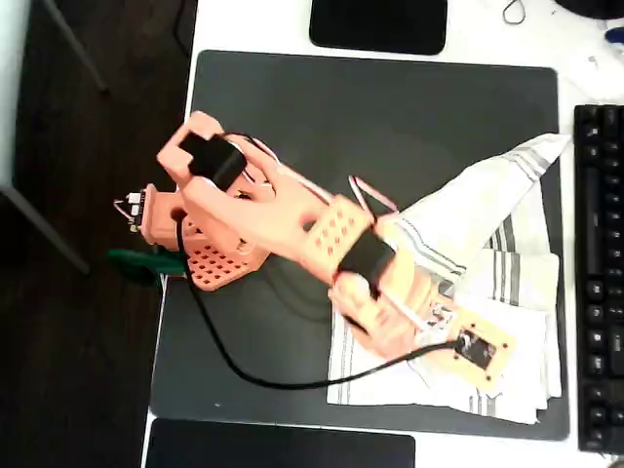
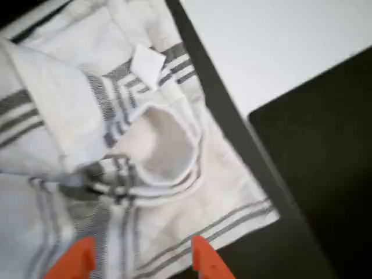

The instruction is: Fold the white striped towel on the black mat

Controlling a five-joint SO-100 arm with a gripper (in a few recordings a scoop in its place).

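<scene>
hand point(image 2: 142, 258) spread, towel point(image 2: 145, 157) near mat point(image 2: 232, 125) edge

Bare stretch of the large matte dark grey-black mat point(image 1: 390, 107) across the upper middle of the overhead view, open for passage. Lower right blocked by the crumpled cream-white cloth towel with grey stripes point(image 1: 507, 283) and the orange arm over it. Hemmed at far right by a black keyboard point(image 1: 600, 273); glossy black rectangle point(image 1: 380, 24) at top edge.
</scene>
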